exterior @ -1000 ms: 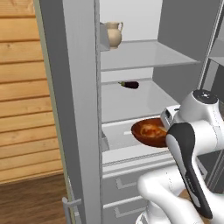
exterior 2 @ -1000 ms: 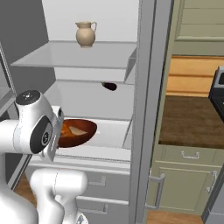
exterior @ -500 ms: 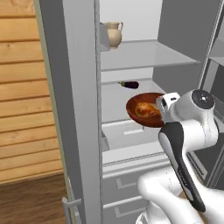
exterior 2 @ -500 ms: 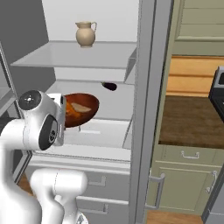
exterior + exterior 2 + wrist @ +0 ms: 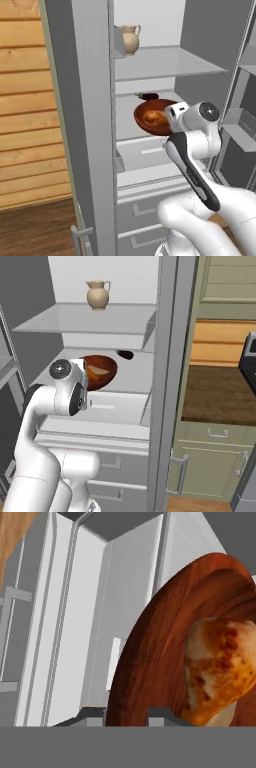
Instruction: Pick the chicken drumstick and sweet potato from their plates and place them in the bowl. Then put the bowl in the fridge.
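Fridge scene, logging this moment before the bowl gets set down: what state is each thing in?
fridge: door open, shelves exposed.
bowl: tilted, held up inside the fridge above a shelf.
chicken drumstick: lying in the bowl.
gripper: shut on the bowl's rim.
jug: upright on the top shelf.
eggplant: lying on the middle shelf behind the bowl.

Little beige pitcher sits up on the top shelf, dark eggplant on the shelf under it. Wood plank wall off left, green cabinets right.
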Controlling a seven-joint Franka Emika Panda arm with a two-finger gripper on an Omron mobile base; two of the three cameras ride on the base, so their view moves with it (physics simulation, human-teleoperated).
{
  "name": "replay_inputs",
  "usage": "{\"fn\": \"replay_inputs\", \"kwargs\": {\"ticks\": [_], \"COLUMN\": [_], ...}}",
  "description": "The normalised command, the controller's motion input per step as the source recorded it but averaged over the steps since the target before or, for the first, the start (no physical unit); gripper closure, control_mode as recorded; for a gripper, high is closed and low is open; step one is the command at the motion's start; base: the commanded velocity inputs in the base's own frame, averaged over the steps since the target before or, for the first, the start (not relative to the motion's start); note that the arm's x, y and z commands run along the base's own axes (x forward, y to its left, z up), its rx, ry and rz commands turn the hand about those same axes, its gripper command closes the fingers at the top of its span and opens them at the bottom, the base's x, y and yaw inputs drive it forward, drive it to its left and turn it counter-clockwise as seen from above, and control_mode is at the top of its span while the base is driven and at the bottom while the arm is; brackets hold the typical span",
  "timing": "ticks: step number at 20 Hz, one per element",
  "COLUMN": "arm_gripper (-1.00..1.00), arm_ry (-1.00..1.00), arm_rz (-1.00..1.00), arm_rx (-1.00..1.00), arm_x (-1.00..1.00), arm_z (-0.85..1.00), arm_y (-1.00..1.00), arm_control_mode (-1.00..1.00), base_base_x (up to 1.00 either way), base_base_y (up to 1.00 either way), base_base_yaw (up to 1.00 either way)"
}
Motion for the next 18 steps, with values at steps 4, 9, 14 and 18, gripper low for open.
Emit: {"fn": "replay_inputs", "kwargs": {"ticks": [4, 9, 14, 18], "arm_gripper": [1.0, 1.0, 1.0, 1.0], "arm_ry": [0.18, 0.03, 0.0, 0.0], "arm_rz": [0.01, 0.05, 0.05, 0.01], "arm_rx": [-0.03, 0.0, 0.0, 0.0], "arm_x": [0.55, 0.47, 0.4, 0.82], "arm_z": [-0.36, -0.23, -0.45, -0.09], "arm_y": [0.13, 0.1, 0.07, 0.01], "arm_control_mode": [-1.0, -1.0, -1.0, -1.0], "base_base_x": [0.0, 0.0, 0.0, 0.0], "base_base_y": [0.0, 0.0, 0.0, 0.0], "base_base_yaw": [0.0, 0.0, 0.0, 0.0]}}
